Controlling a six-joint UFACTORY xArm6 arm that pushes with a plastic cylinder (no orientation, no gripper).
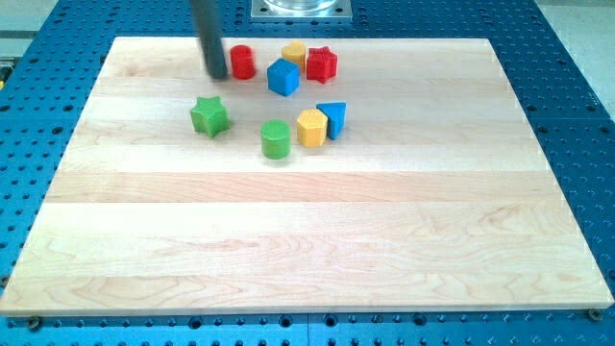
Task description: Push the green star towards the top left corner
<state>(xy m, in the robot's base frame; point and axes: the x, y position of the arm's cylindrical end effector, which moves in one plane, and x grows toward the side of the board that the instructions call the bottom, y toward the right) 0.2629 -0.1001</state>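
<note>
The green star (209, 116) lies on the wooden board (307, 250) in the upper left part of the view. My tip (217, 75) stands above the star, toward the view's top, apart from it. The tip is just left of the red cylinder (242, 61), close to it or touching it; I cannot tell which.
A blue cube (283, 77), a yellow block (294, 54) and a red star (322, 64) cluster near the view's top. A green cylinder (275, 138), a yellow hexagon block (311, 127) and a blue triangular block (333, 117) sit right of the green star.
</note>
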